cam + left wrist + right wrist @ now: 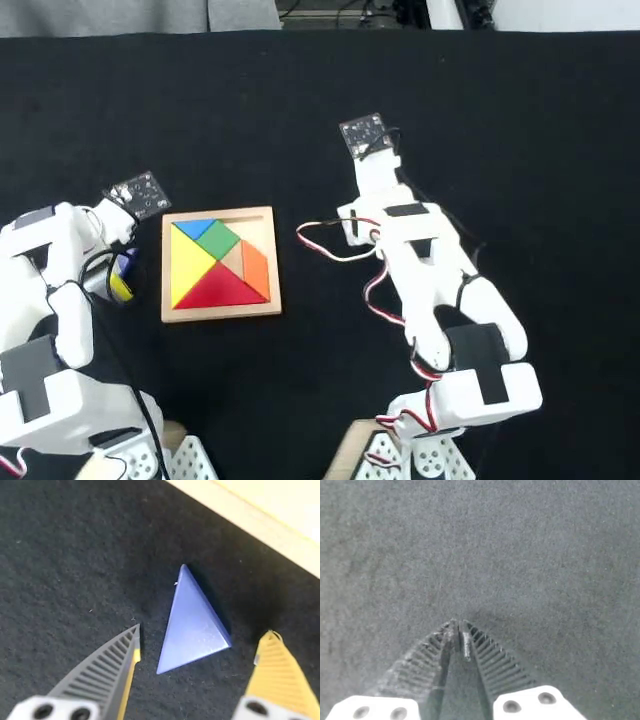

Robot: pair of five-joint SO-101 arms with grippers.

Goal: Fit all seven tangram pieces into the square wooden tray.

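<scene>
Five coloured pieces (222,290), high view: seated inside the wooden tray (220,313).
Left wrist view: left gripper (203,630) spread wide around blue triangle (192,620) on black cloth (60,555), beside the tray.
Right wrist view: right gripper (458,630) pinched closed above cloth.

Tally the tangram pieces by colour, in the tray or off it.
Blue: 2, the blue piece in the tray and the blue triangle on the cloth
Green: 1, green piece
Yellow: 1, yellow piece
Red: 1, red piece
Orange: 1, orange piece
Total: 6
</scene>
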